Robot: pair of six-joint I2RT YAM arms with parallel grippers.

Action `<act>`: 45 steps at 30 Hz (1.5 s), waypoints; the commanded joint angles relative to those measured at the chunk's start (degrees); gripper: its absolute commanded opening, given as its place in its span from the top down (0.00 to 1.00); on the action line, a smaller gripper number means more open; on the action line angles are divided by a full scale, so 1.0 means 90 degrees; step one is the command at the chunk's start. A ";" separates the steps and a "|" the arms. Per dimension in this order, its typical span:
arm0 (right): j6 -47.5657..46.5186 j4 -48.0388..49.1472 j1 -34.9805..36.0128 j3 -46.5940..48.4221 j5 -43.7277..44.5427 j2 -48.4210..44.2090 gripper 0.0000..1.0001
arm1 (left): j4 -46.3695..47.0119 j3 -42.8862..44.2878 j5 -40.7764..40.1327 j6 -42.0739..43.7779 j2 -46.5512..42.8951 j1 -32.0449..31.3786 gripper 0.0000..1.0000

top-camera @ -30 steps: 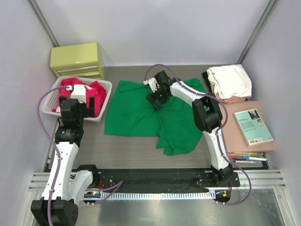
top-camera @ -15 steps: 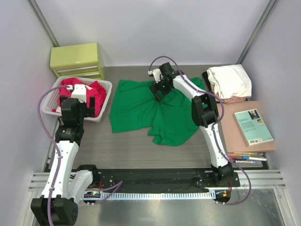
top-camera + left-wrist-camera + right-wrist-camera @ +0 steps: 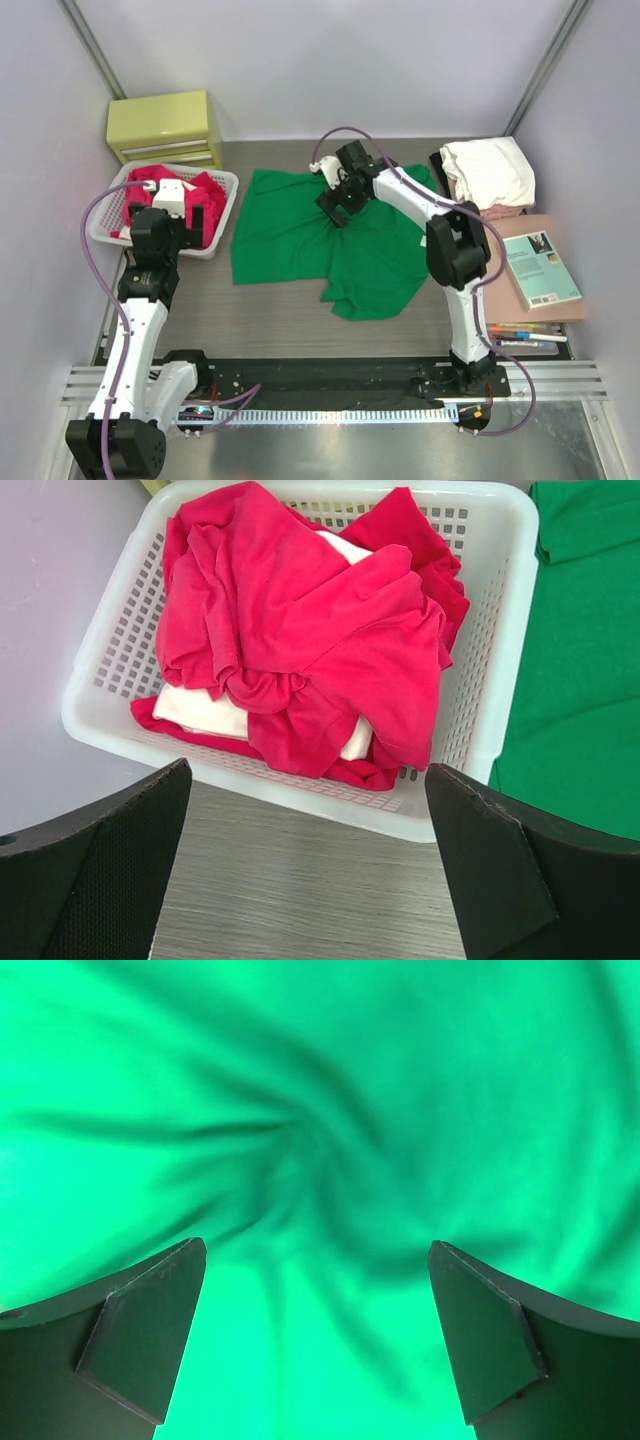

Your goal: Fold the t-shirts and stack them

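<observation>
At the table's far left corner stands a yellow-green drawer box [image 3: 165, 125]. Just in front of it, along the left edge, the white slatted basket [image 3: 228, 200] holds the crumpled red t-shirts [image 3: 300, 640] with some white cloth [image 3: 200, 710] under them, apparently a pile waiting to be folded. The left gripper [image 3: 308, 780] hovers over the basket's near rim, jaws wide apart and empty, likely parked ready for the next shirt.

Mid-table, the green t-shirt [image 3: 285, 235] lies spread but rumpled. Its cloth is drawn into a swirl of creases beneath the right gripper [image 3: 340, 200], whose jaws also stand apart with nothing between them. Whether they touch the cloth I cannot tell. It seems placed to smooth or pinch the shirt before a fold.

At the far right corner the folded shirts [image 3: 490, 170] are stacked, white on top. A teal-covered book [image 3: 538, 268] lies by the right edge.
</observation>
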 commanded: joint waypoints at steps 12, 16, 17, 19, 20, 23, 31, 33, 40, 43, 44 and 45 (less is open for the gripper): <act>0.0271 -0.2205 0.0616 -0.2706 0.0049 -0.6949 0.00 | 0.0096 0.0222 0.0772 -0.0274 -0.0044 0.0051 0.00; -0.0187 -0.2733 -0.0146 -0.3735 -0.0758 -0.8001 0.94 | 0.0087 0.0281 0.0891 -0.0382 0.0161 0.0051 0.02; -0.0024 -0.2636 -0.0155 -0.3941 -0.0799 -0.8148 0.99 | 0.0038 0.0310 0.0891 -0.0372 0.0200 0.0051 0.03; -0.0090 -0.2654 -0.0156 -0.4488 -0.1023 -0.8315 0.99 | -0.0011 0.0359 0.0959 -0.0382 0.0278 0.0051 0.05; -0.0061 -0.2664 -0.0136 -0.4625 -0.0975 -0.8257 0.99 | -0.0030 0.0359 0.0969 -0.0401 0.0279 0.0051 0.05; -0.0255 -0.2849 -0.0058 -0.4549 -0.1131 -0.7760 0.99 | -0.0040 0.0330 0.0930 -0.0391 0.0298 0.0051 0.03; -0.0988 -0.3035 0.0000 -0.4470 -0.0779 -0.6500 0.46 | -0.0177 0.0457 0.0793 -0.0323 0.0249 0.0051 0.02; -0.0940 -0.3036 0.0137 -0.4470 -0.0819 -0.6411 0.35 | -0.0177 0.0457 0.0793 -0.0323 0.0249 0.0051 0.02; -0.0667 -0.2597 0.1045 -0.4734 -0.0477 -0.5846 0.34 | -0.0138 0.0545 0.0803 -0.0333 0.0474 0.0041 0.02; -0.0579 -0.2294 0.1377 -0.4783 -0.0360 -0.5338 0.38 | -0.0148 0.0594 0.0735 -0.0304 0.0513 0.0051 0.02; -0.0559 -0.2235 0.1552 -0.4754 -0.0340 -0.5182 0.38 | -0.0148 0.0594 0.0725 -0.0294 0.0484 0.0051 0.02; -0.0511 -0.2099 0.1621 -0.4744 -0.0350 -0.4949 0.38 | -0.0148 0.0594 0.0715 -0.0294 0.0484 0.0051 0.02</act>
